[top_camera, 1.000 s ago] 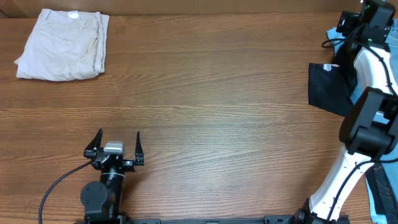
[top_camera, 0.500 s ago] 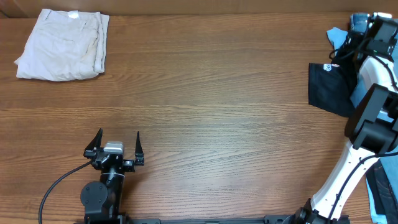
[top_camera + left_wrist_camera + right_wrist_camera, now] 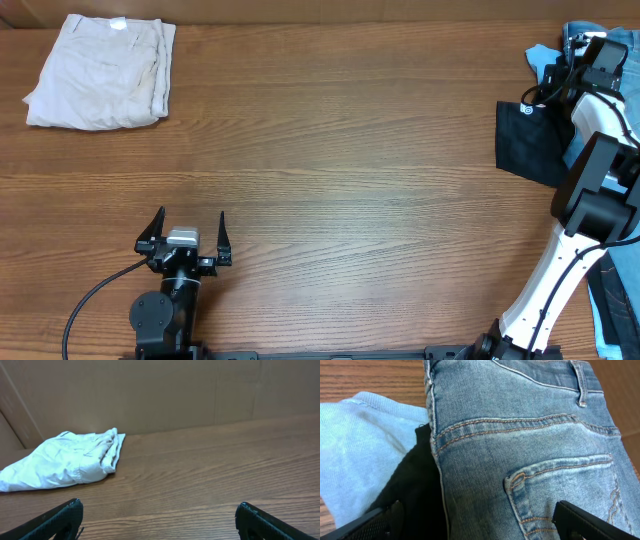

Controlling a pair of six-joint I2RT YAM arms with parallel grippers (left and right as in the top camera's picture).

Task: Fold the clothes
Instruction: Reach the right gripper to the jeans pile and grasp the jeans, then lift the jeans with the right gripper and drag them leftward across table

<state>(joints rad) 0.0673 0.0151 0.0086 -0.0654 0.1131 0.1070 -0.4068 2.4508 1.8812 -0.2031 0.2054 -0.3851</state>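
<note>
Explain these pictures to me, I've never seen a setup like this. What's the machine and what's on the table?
Two robot arms work at a wooden table. One picture looks down from above; the other two come from wrist cameras. The left arm sits near the front edge, jaws open and empty, facing a folded white garment. The right arm reaches a pile at the right edge: jeans, a black shirt, a pale-blue garment. Its jaws are open over the jeans, holding nothing.
</note>
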